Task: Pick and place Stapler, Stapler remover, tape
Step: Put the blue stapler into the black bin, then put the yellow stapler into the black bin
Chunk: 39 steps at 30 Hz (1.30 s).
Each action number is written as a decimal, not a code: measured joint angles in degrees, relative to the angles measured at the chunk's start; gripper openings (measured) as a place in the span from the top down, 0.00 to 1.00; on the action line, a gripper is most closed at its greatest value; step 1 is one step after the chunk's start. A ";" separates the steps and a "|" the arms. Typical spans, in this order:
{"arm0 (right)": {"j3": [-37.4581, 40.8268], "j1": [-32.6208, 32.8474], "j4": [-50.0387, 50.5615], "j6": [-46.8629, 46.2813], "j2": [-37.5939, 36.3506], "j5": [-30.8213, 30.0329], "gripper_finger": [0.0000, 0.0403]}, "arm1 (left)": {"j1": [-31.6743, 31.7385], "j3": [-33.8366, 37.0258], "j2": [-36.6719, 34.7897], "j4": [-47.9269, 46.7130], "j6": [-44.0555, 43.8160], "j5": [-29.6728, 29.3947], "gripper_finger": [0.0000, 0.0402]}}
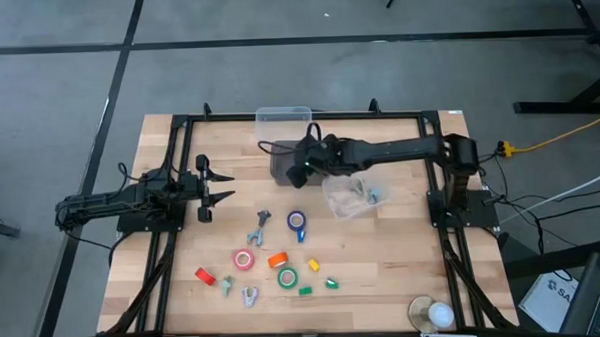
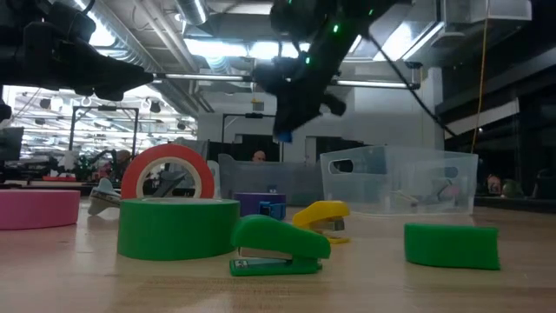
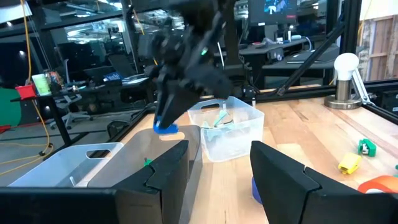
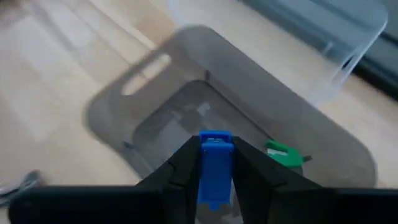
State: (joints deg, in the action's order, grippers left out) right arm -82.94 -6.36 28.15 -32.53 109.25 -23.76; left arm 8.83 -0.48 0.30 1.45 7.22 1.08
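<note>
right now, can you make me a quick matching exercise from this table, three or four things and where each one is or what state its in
Things:
1. blue stapler
2. small green piece
3. left gripper
4. blue tape roll

Places or states:
a. lying inside the grey bin
b. on the wood near the table's middle
c. clamped in the right gripper above the grey bin
d. open, holding nothing, at the table's left side

Pairs: 1-c, 2-a, 3-d, 4-b

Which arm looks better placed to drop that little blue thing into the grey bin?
The right. Its tool is shut on the blue stapler above the grey bin; the left tool waits open, far off.
</note>
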 joint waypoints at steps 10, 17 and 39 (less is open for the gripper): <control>0.02 -3.55 1.63 -0.44 5.18 4.34 0.78 | 0.00 0.01 0.00 0.02 0.00 0.01 0.58; 0.02 -3.75 1.93 -0.24 5.25 4.03 0.68 | 0.00 0.01 0.00 0.02 0.00 0.00 0.58; -11.34 -1.02 16.34 -5.37 5.23 3.89 0.47 | 0.00 0.01 0.00 0.02 0.00 0.00 0.58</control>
State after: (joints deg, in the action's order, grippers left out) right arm -94.28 -7.38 44.49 -37.90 114.48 -19.88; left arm 8.83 -0.47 0.30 1.48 7.22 1.08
